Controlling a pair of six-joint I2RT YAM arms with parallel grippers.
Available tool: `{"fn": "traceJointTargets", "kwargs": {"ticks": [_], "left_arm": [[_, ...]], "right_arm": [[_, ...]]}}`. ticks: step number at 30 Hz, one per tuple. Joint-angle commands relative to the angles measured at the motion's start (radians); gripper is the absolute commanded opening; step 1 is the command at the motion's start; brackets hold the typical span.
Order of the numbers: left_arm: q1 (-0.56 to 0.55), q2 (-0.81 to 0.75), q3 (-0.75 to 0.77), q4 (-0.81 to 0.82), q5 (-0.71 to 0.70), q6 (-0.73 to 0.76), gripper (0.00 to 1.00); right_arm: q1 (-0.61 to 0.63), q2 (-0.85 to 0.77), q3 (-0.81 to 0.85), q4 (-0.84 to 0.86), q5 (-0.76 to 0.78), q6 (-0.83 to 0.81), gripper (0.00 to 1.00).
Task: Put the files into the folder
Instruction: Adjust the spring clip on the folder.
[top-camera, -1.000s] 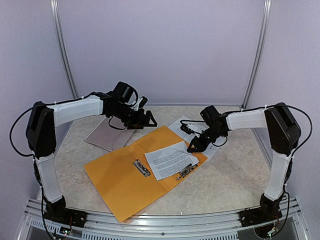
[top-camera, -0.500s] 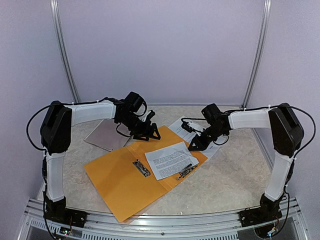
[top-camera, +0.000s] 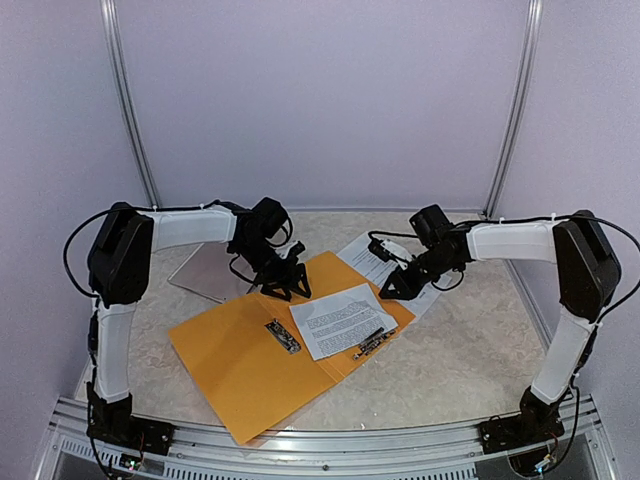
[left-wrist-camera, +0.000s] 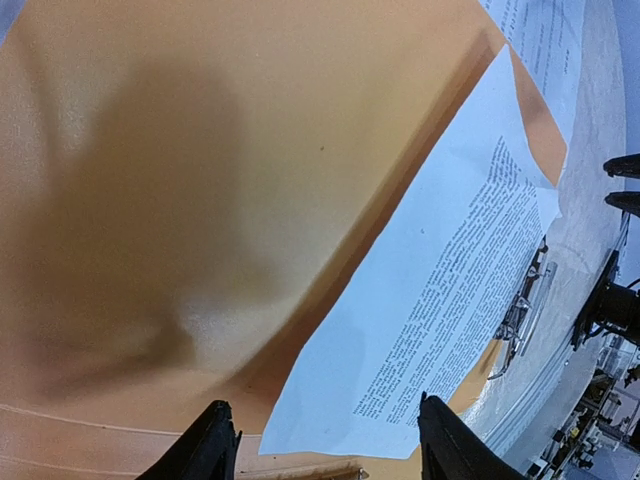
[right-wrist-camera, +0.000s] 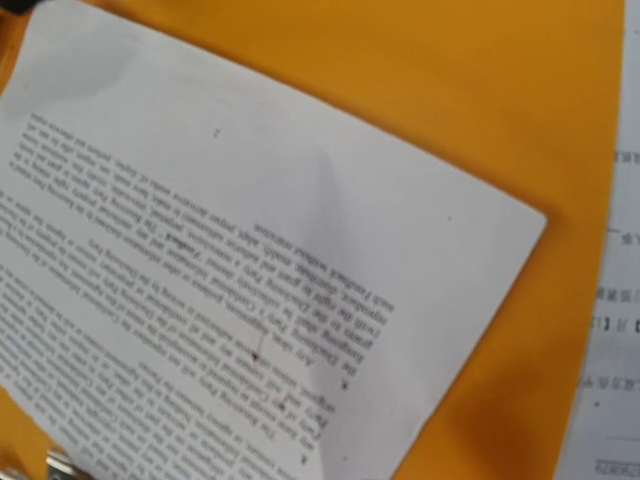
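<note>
top view: an orange card folder (top-camera: 240, 365) lies open and flat on the marbled beige bench (top-camera: 470, 350). one white sheet (top-camera: 343, 320) of the files lies on the folder's right half. its blocks of black print are too small to read. a metal clip (top-camera: 283, 335) sits at the folder's fold. more printed files (top-camera: 368, 258) lie on the bench just beyond the folder's far right corner, and a flat grey board (top-camera: 205, 272) lies beyond its far left edge. the left jaws hang over the folder's far edge. the right jaws are at its right corner; released or clenched, i cannot tell.

left wrist view: two black fingertips (left-wrist-camera: 212, 445) stand apart, released, nothing between them, above the glossy folder (left-wrist-camera: 200, 180) and the white sheet (left-wrist-camera: 440, 300).

right wrist view: the white sheet (right-wrist-camera: 250, 260) lies slightly creased on the folder (right-wrist-camera: 480, 90), its print blurred.
</note>
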Motion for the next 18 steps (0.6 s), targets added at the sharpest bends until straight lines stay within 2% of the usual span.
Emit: {"fn": "traceJointTargets", "kwargs": {"ticks": [1, 4, 18], "left_arm": [[0.008, 0.04, 0.003, -0.021, 0.036, -0.009, 0.56], [0.01, 0.057, 0.005, -0.024, 0.045, -0.013, 0.52], [0.005, 0.059, -0.01, -0.024, 0.098, -0.033, 0.22]], "right_arm": [[0.013, -0.016, -0.02, 0.002, 0.007, 0.014, 0.16], [0.014, -0.021, -0.027, 0.003, 0.007, 0.016, 0.16], [0.014, -0.026, -0.054, 0.019, 0.018, 0.028, 0.15]]}}
